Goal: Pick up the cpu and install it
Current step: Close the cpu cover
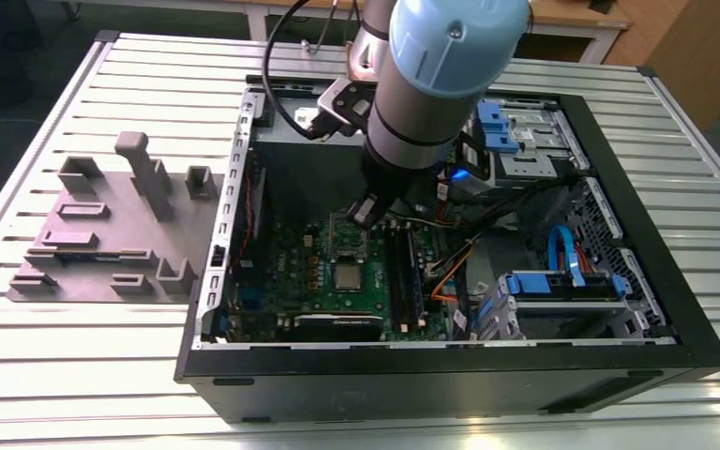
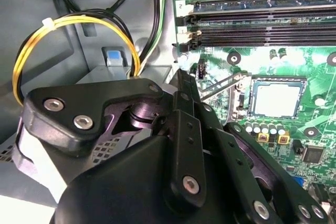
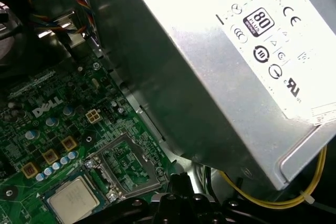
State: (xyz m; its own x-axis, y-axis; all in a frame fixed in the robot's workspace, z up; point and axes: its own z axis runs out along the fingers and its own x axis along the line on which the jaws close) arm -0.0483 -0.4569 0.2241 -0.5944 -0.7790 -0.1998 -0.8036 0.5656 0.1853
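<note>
Nearest the lens in the second wrist view was the gripper (image 2: pixel 182 90), black linkage w/ bolts. Its jaws were pressed together. Just beyond it lay the cpu (image 2: pixel 276 99), flat in its socket on the green board (image 2: pixel 247 61), silver top up, apart from the gripper. In the first wrist view the socket's metal frame (image 3: pixel 128 163) stood swung open beside the cpu, w/ the silver power supply (image 3: pixel 220 77) close by. In the exterior view the arm (image 1: pixel 442 56) hung into the open pc case (image 1: pixel 460 375) at centre frame. The gripper was over the board, and the cpu sat approx. mid-board, just below the gripper in the frame. A grey holder block (image 1: pixel 104 234) sat on the slatted table (image 1: pixel 85 375) at the exterior view's left, outside the case.
</note>
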